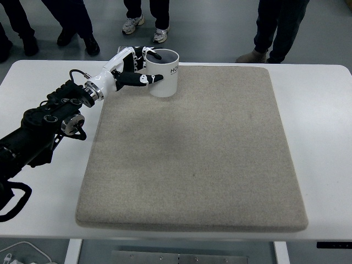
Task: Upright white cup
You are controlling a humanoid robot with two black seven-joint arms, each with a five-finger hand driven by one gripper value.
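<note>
Above white table [324,121] with beige mat [192,148], legs of bystanders [275,27] beyond: upright white cup [165,74], dark lettering, clasped by left hand [132,69].

Cup [165,74] held upright above mat's [192,154] far-left corner, mat on table [324,137]

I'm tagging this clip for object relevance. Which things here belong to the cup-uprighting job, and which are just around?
Part of the job:
white cup, upright, above the mat's far left corner
left hand, fingers wrapped around the cup
beige mat under the cup

Just around:
white table
people's legs and shoes beyond the table
</note>
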